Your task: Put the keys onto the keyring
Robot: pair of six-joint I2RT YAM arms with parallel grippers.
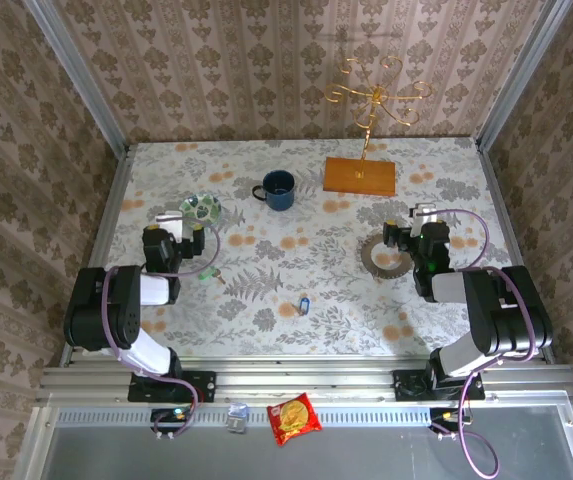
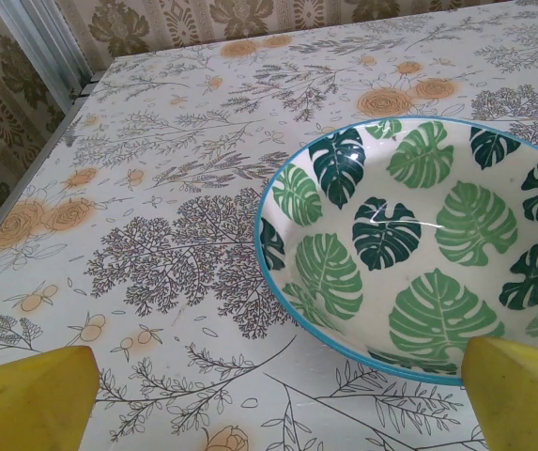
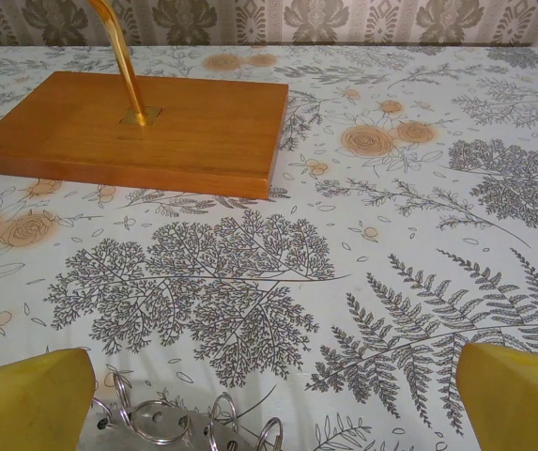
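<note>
Though spread wide, left fingers (image 2: 29, 399) and right fingers (image 3: 24, 399) hang empty.

Floral-print table (image 1: 266, 255) carries blue mug (image 1: 278, 189), leaf-patterned dish (image 1: 202, 209), wooden stand base (image 1: 360, 175), keyring (image 1: 377, 262), blue key (image 1: 304, 305), green key (image 1: 205, 276).

Two black-and-white arms (image 1: 116, 312) carry purple cables (image 1: 479, 455) and end in blunt, wedge-shaped yellow fingers (image 2: 26, 402).
</note>
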